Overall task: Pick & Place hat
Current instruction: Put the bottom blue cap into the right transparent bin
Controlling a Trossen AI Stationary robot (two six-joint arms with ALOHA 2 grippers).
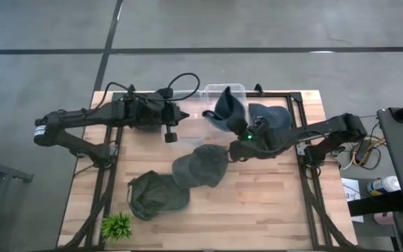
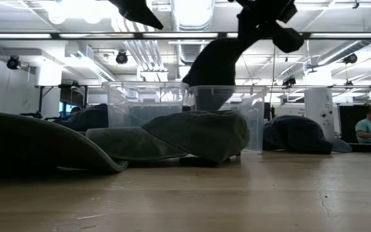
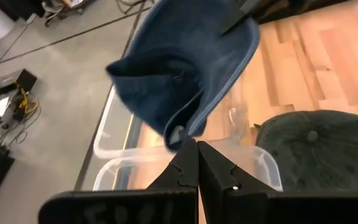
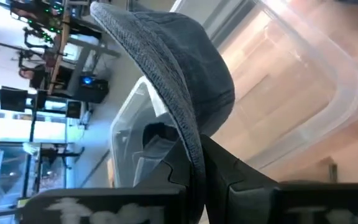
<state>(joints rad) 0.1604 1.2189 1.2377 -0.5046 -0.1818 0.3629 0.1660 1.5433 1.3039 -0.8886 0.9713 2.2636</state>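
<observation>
Five hats are sharing the wooden table (image 1: 271,210) in the high view, and you are working the one that counts. Starting with the biggest things: two clear plastic bins are sitting at the upper middle of the frame, against the table's far edge. One dark hat (image 1: 275,114) is lying just right of the bins, a grey-green hat (image 1: 200,166) is resting at the centre, and another green hat (image 1: 156,194) is lying toward the lower left, near a small green plant (image 1: 116,225).

Your right gripper (image 4: 197,165) is pinching the brim of the blue hat (image 1: 228,112), jaws pressed tight on the fabric, and the blue hat is hanging over the right-hand bin, about over its middle. In the low view it is dangling above the bin's rim, its lower part showing behind the bin's clear wall.

Your left gripper (image 3: 197,167) is waiting with its fingers pressed together and holding nothing, over the left-hand bin, pointing at the hanging blue hat.

To do this step well, you are probably best lowering the blue hat about straight down, so the loose crown is falling inside instead of draping over the wall. Keep the pinch firm until most of the fabric is below the rim, then release.
</observation>
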